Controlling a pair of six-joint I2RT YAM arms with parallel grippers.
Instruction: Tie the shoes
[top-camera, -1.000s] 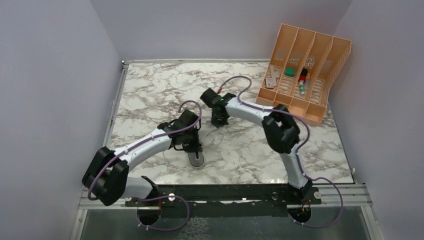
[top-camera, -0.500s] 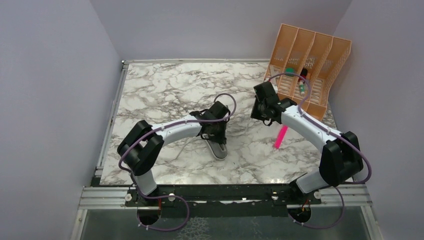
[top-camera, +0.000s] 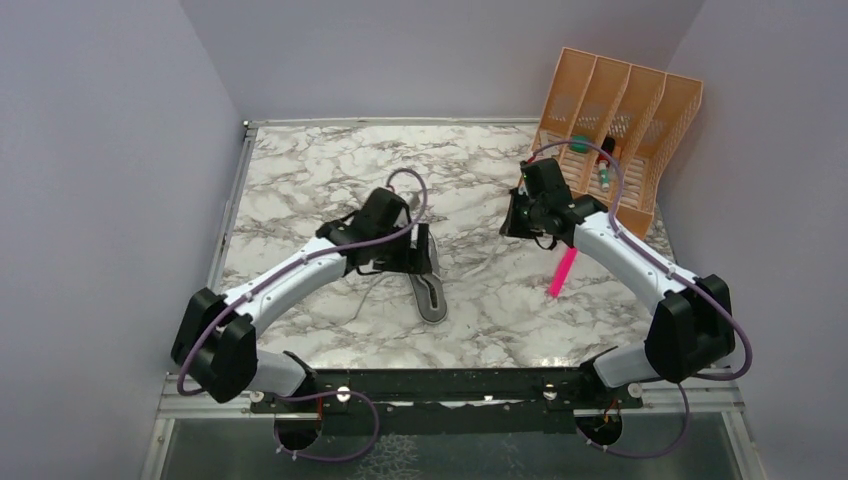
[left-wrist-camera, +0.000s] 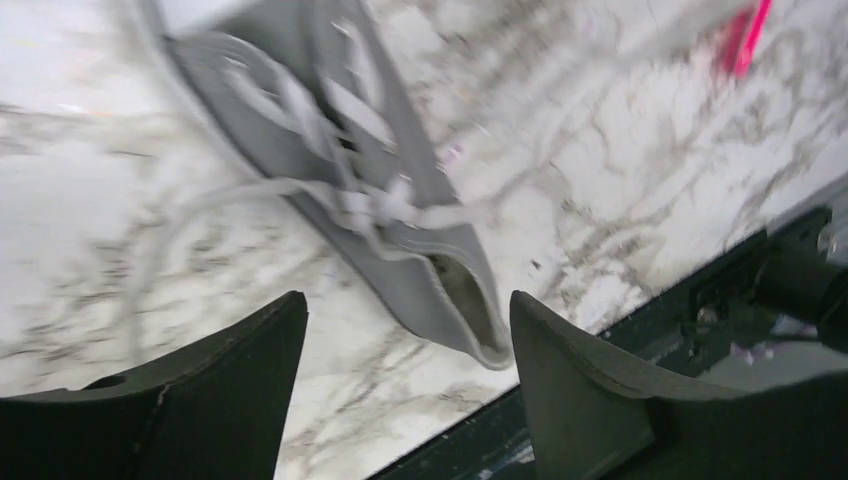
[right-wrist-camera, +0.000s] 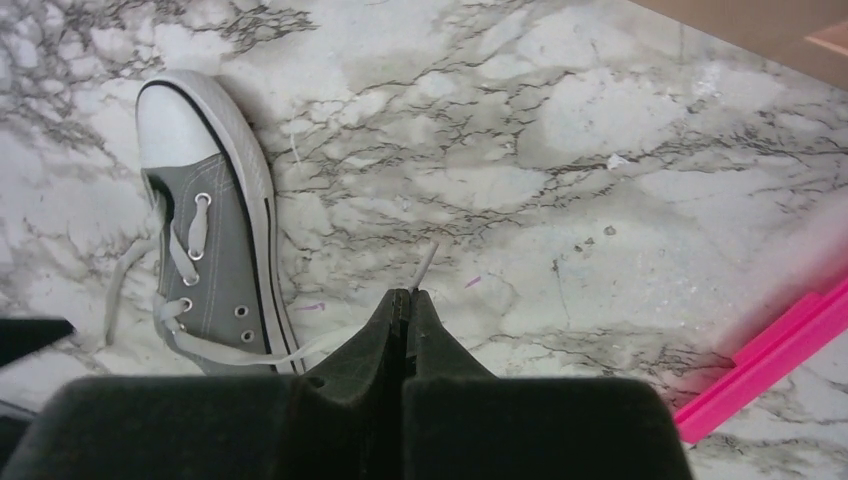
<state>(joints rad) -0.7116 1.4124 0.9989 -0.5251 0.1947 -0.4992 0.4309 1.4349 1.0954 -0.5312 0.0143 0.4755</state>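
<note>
The shoe (right-wrist-camera: 210, 250) is a grey canvas low-top with a white toe cap, white sole rim, metal eyelets and loose white laces. It rests sole-down on the marble table (top-camera: 300, 180), just beyond the left gripper (left-wrist-camera: 407, 300), whose fingers stand apart and grip nothing. The right gripper (right-wrist-camera: 403, 298) is clenched on one lace (right-wrist-camera: 425, 266), with the tip protruding past the fingertips and a pink stick (right-wrist-camera: 765, 368) nearby; the left wrist view is motion-blurred, and the right gripper's own body hides the shoe's heel in the right wrist view
</note>
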